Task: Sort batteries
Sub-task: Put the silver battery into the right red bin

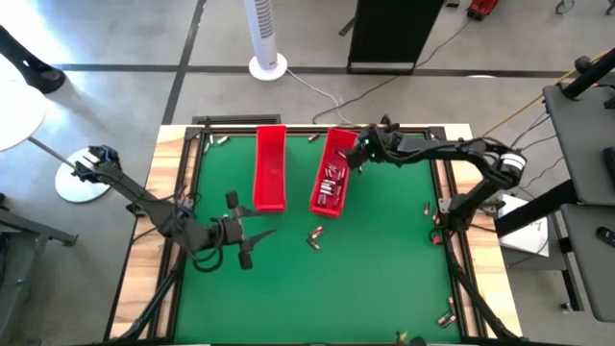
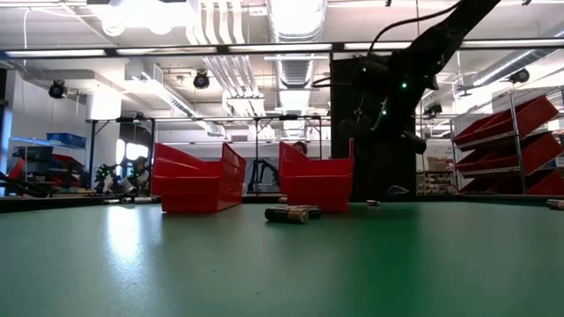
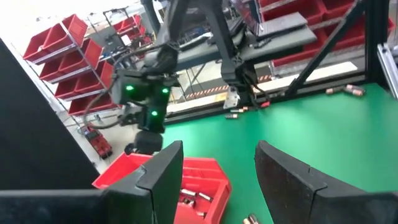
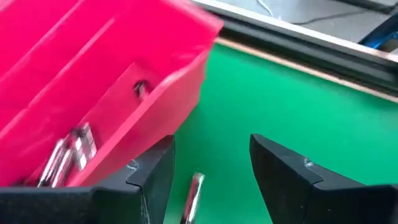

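Note:
Two long red trays lie on the green mat. The left tray [image 1: 270,168] shows nothing inside. The right tray [image 1: 333,178] holds several silvery batteries [image 1: 332,185]. A few loose batteries [image 1: 315,236] lie on the mat in front of the trays [image 2: 291,213]. My right gripper [image 1: 357,159] hangs open at the right tray's far end, tilted down; a silvery battery [image 4: 194,194] shows below the gap between its fingers [image 4: 211,142], beside the tray wall [image 4: 155,93]. My left gripper [image 1: 252,234] is open and level above the mat near the left tray's near end, with nothing between its fingers [image 3: 219,148].
More batteries lie scattered along the mat's edges: at the right edge [image 1: 428,207], the near right corner [image 1: 447,312] and the far edge [image 1: 219,141]. A raised black frame [image 1: 461,240] borders the mat. Open mat lies in front of the trays [image 1: 365,279].

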Motion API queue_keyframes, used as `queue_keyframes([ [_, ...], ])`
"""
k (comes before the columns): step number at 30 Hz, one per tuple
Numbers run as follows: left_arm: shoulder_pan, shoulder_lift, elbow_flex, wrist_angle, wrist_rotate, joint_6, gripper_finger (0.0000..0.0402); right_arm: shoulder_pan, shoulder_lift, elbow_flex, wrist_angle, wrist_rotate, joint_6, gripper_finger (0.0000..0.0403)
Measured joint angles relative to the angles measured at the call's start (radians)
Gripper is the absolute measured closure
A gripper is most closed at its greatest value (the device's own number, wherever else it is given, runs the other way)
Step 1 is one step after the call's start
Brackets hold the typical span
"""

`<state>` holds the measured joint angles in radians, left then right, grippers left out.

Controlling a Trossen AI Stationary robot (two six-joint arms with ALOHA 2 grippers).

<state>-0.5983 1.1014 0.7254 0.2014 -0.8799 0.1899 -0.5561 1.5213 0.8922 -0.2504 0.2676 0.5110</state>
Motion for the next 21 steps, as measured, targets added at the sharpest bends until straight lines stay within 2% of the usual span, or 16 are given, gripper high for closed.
queue_keyframes([
  [7, 0.014, 0.0, -0.024, -0.029, 0.014, -0.024, 0.0222, -0.053, 0.09, 0.102, 0.0, -0.012, -0.086, 0.02],
  [9, 0.044, -0.005, -0.025, -0.046, 0.067, -0.066, 0.0222, -0.055, 0.121, 0.142, 0.0, -0.01, -0.116, 0.02],
  [14, 0.202, 0.022, -0.027, -0.14, 0.338, -0.229, 0.0222, -0.053, 0.169, 0.259, -0.017, -0.007, -0.148, 0.0202],
  [17, 0.297, 0.08, -0.027, -0.164, 0.373, -0.299, 0.0222, -0.053, 0.175, 0.306, -0.092, -0.009, -0.155, 0.0204],
  [21, 0.37, 0.176, -0.022, -0.145, 0.375, -0.332, 0.0222, -0.051, 0.142, 0.276, -0.142, -0.007, -0.145, 0.0202],
])
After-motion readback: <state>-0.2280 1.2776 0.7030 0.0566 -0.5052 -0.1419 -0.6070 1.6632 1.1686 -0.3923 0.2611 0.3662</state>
